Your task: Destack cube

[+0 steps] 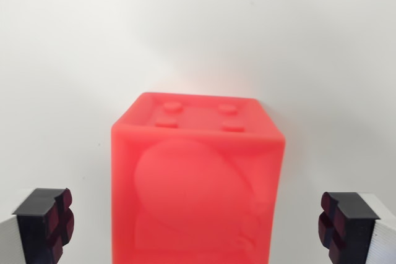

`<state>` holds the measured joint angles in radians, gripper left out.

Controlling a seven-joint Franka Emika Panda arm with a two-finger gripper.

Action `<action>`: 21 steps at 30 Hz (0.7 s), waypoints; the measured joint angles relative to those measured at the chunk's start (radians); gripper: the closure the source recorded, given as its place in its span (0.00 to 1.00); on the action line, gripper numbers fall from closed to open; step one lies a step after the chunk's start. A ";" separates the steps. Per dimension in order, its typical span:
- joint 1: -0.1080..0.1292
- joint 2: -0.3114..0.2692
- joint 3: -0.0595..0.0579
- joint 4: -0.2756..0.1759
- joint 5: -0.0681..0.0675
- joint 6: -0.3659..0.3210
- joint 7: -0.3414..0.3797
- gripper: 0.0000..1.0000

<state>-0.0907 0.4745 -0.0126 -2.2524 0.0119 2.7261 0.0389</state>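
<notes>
A red cube [197, 183] with several round studs on its top fills the middle of the wrist view, running down past the bottom edge. Any cube beneath it is hidden. My gripper [197, 227] is open, with its black fingertips [46, 224] standing apart on either side of the cube, one at the wrist view's left and one at the wrist view's right. Neither finger touches the cube; white gaps show on both sides.
A plain white surface [198, 29] lies behind and around the cube. A faint red glow from the cube tints it just above the cube's top.
</notes>
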 joint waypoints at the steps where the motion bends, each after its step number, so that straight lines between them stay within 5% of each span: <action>1: 0.000 -0.009 0.000 -0.002 0.000 -0.007 0.000 0.00; 21: 0.000 -0.188 -0.001 -0.023 -0.003 -0.163 0.001 0.00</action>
<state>-0.0906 0.2863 -0.0135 -2.2750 0.0093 2.5636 0.0399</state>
